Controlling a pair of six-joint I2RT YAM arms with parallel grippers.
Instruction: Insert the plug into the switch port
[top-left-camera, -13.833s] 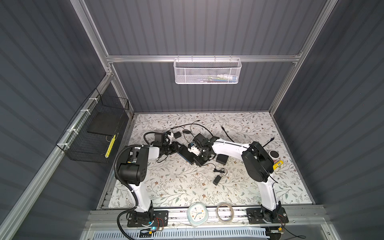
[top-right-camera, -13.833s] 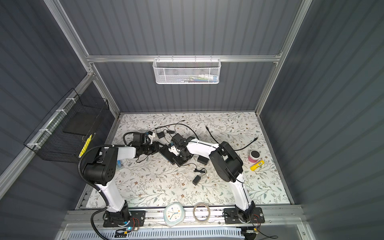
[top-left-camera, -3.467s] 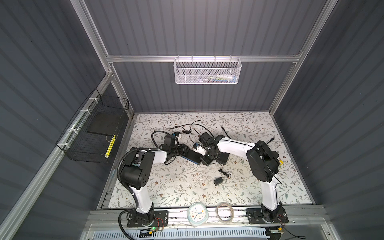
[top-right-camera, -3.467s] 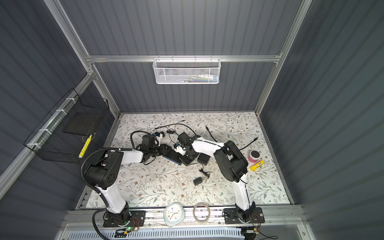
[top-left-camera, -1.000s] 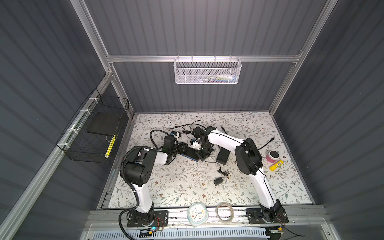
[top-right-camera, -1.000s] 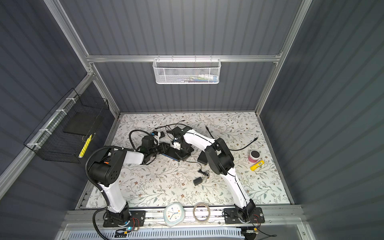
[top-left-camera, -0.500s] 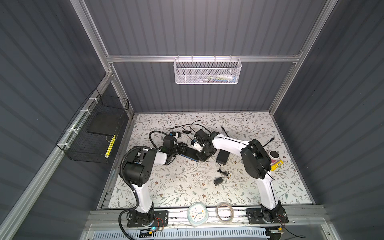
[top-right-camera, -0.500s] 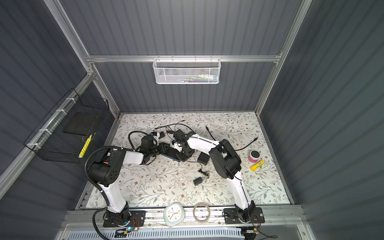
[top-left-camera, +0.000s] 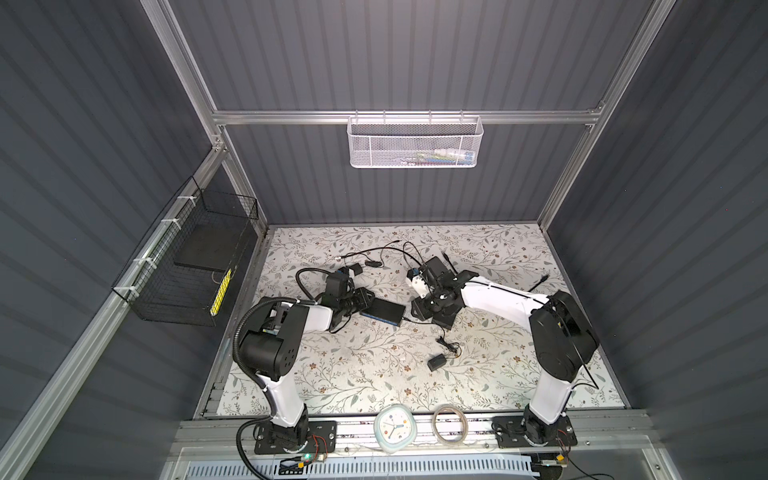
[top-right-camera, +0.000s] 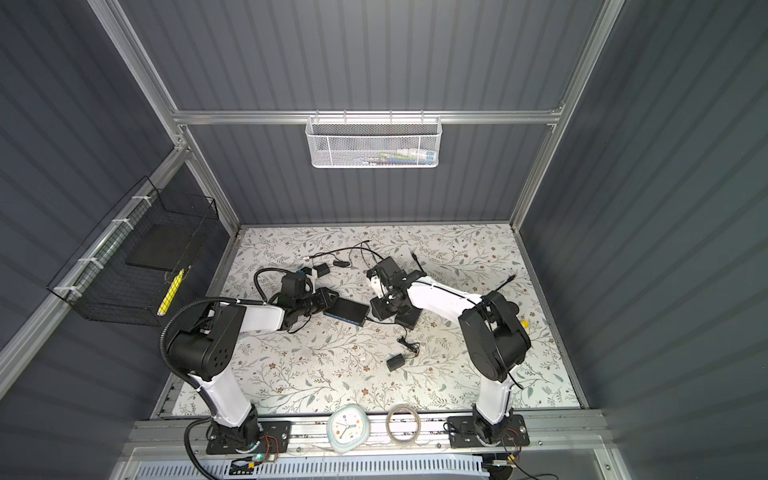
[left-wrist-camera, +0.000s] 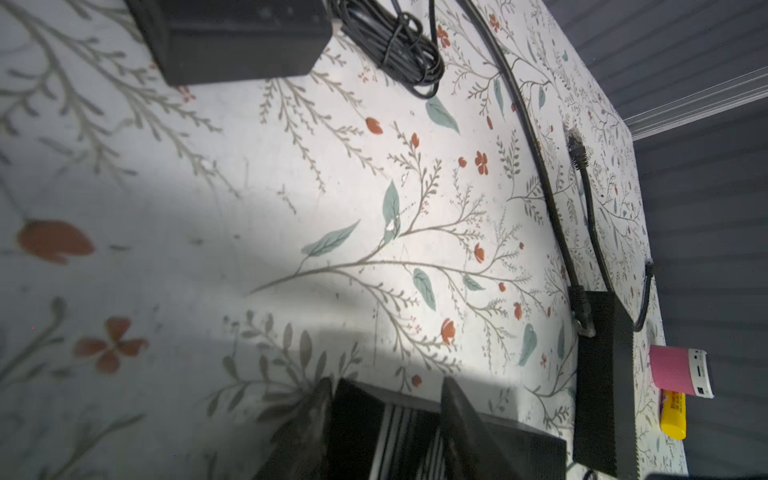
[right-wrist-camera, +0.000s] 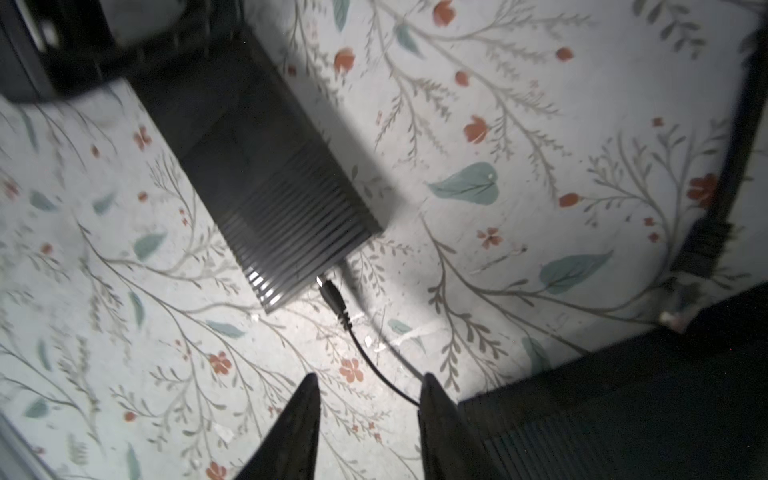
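In both top views a flat black box (top-left-camera: 384, 311) with a blue strip (top-left-camera: 376, 322) along its 6 o'clock long side is seen lying near the middle of the flowered table (top-left-camera: 353, 374). Its 9 o'clock end is gripped by the left gripper (top-left-camera: 362, 301). In the left wrist view the ribbed box (left-wrist-camera: 386, 432) is seen clamped between the two fingers (left-wrist-camera: 316, 419), which are drawn in against its sides.

The right gripper (top-left-camera: 417, 309) is held just off the box's 3 o'clock end, apart from it. In the right wrist view its fingers (right-wrist-camera: 301, 419) are spread with only table and a bit of cable between them, and nothing is held. The plug (right-wrist-camera: 332, 297) is found at the short end of the box (right-wrist-camera: 274, 195), near its middle, with its metal tip set against that end face. The port itself cannot be made out, and how deep the plug is seated cannot be told. A thin black cable (right-wrist-camera: 374, 370) is trailed from the plug across the table toward the right gripper and is lost behind one finger.

A second black box (top-left-camera: 445, 322) is seen lying partly under the right gripper, at 4 o'clock of the first. A small black adapter (top-left-camera: 436, 363) is placed at 5 o'clock, well apart. A clock (top-left-camera: 395, 428) and a ring of tape (top-left-camera: 451, 424) are set on the rail at the table's 6 o'clock edge.
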